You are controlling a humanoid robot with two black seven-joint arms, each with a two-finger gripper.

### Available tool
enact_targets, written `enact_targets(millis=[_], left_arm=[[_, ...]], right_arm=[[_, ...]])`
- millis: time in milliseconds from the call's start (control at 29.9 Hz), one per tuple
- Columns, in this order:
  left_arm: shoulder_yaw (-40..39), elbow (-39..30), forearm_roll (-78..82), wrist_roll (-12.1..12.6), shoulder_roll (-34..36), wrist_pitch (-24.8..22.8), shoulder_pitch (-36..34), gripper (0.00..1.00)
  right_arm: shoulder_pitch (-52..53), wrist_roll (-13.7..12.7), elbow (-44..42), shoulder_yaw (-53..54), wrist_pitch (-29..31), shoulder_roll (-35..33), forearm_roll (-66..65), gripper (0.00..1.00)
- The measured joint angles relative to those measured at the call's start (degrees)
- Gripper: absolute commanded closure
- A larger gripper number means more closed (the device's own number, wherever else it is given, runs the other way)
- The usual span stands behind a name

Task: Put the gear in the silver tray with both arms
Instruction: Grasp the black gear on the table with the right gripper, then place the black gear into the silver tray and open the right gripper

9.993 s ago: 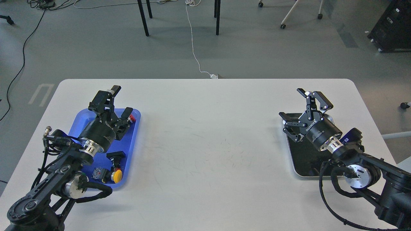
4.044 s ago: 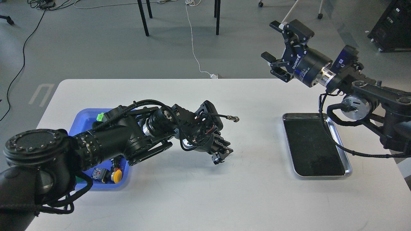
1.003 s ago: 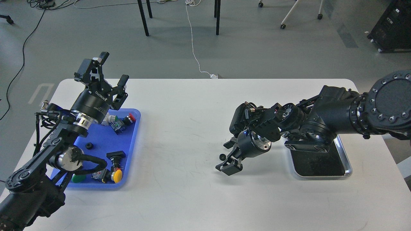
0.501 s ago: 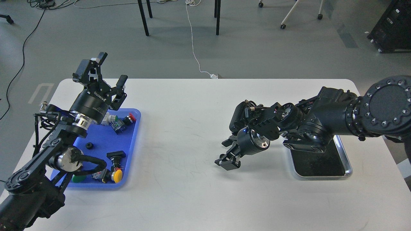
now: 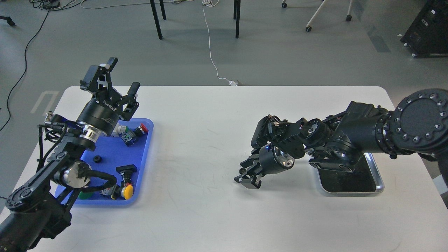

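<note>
Two arms share this job, and the right one carries the work at this moment. The right gripper hangs low over the middle of the white table, a little toward the right edge, with its fingers pointing down and left. The gear itself is too small and dark to pick out between those fingers, so I cannot tell whether they are clenched on it or parted around it. The silver tray lies near the right edge, well apart from the fingertips and partly hidden under the right forearm.

The left gripper is raised above the far end of the blue tray by the left edge, its fingers spread and holding nothing. The blue tray holds push buttons and a small black ring-shaped part.

The step in hand looks like picking the gear up off the tabletop. To do it well, the fingers should close squarely across the gear's rim before any lift, since so thin a part could slip or tip out of a skewed hold. Then the arm should rise straight, swing right, and release low over the tray's dark floor so that the gear neither bounces nor rolls against the rim.
</note>
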Motion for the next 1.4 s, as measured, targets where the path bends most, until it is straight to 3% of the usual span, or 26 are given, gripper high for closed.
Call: enact_targets(millis=[67,234,468,836,1404], left_arm=[[0.0,0.0,0.0,0.0,0.0,0.0,0.0,0.02],[-0.3,0.0,0.0,0.1,0.0,0.0,0.0,0.02],[-0.4,0.0,0.0,0.1,0.1,0.0,0.0,0.02],[-0.4,0.0,0.0,0.1,0.3,0.0,0.0,0.02],[-0.2,-0.4,0.1,0.1,0.2,-0.1,0.0,0.02]], right_arm=[[0.0,0.0,0.0,0.0,0.0,0.0,0.0,0.66],[-0.2,0.0,-0.5,-0.1,0.1,0.0,0.0,0.7],[-0.4,0.0,-0.6,0.0,0.2,0.0,0.0,0.85],[1.7,0.0,0.9,0.5,0.2,-0.6,0.1,0.87],[5.6,0.0,2.7,3.3,0.1,-28.0,-2.4,0.85]])
